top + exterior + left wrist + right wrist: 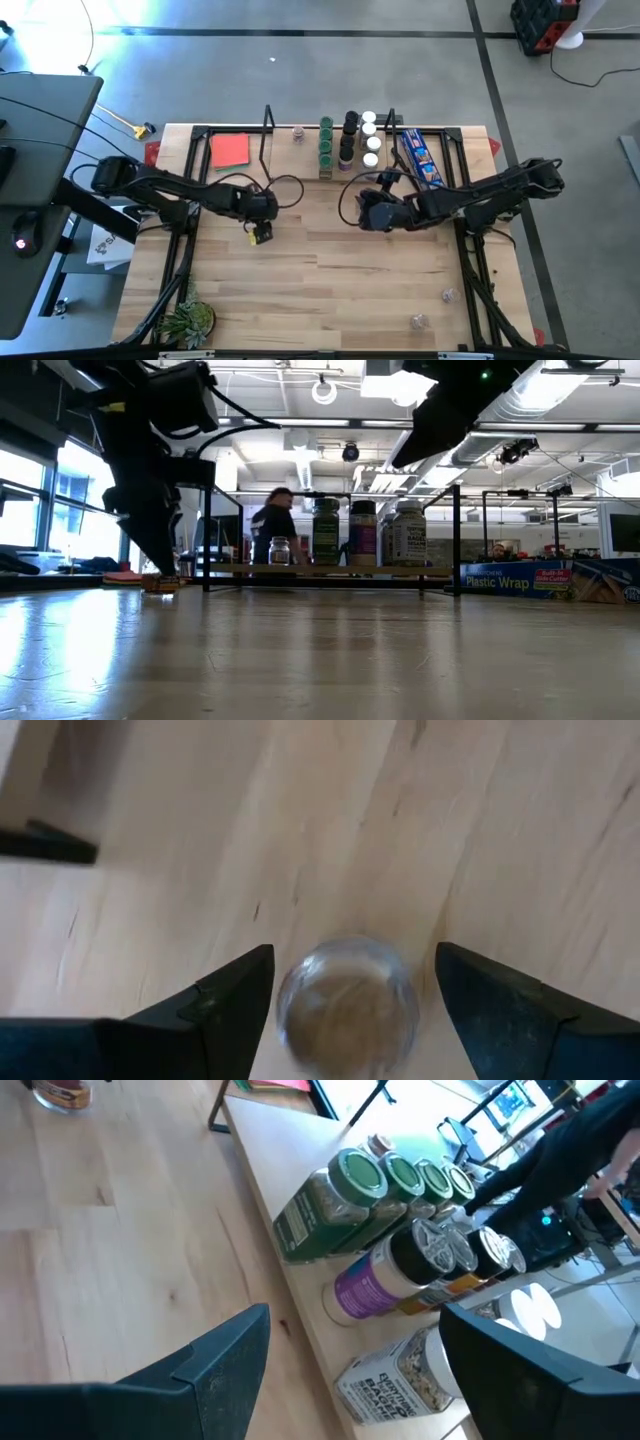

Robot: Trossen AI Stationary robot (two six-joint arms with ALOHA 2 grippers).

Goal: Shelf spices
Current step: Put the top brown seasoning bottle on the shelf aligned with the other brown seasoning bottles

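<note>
Jars with green (326, 148), black (348, 140) and white lids (370, 140) stand in rows on the low wooden shelf (330, 176) at the table's far side; one clear jar (298, 133) stands apart on it. My left gripper (354, 952) points down, open, with a finger on either side of a small clear jar (347, 1010) of brownish contents that stands on the table (160, 582); I see gaps beside it. My right gripper (355, 1315) is open and empty, raised in front of the shelf (300, 1310), facing its jars (360, 1180).
A red card (230, 150) lies left of the shelf and a long blue packet (420, 158) right of it. Two clear jars (449, 295) (418, 321) sit near the table's near right corner, a small plant (188, 320) at the near left. People show beyond the table.
</note>
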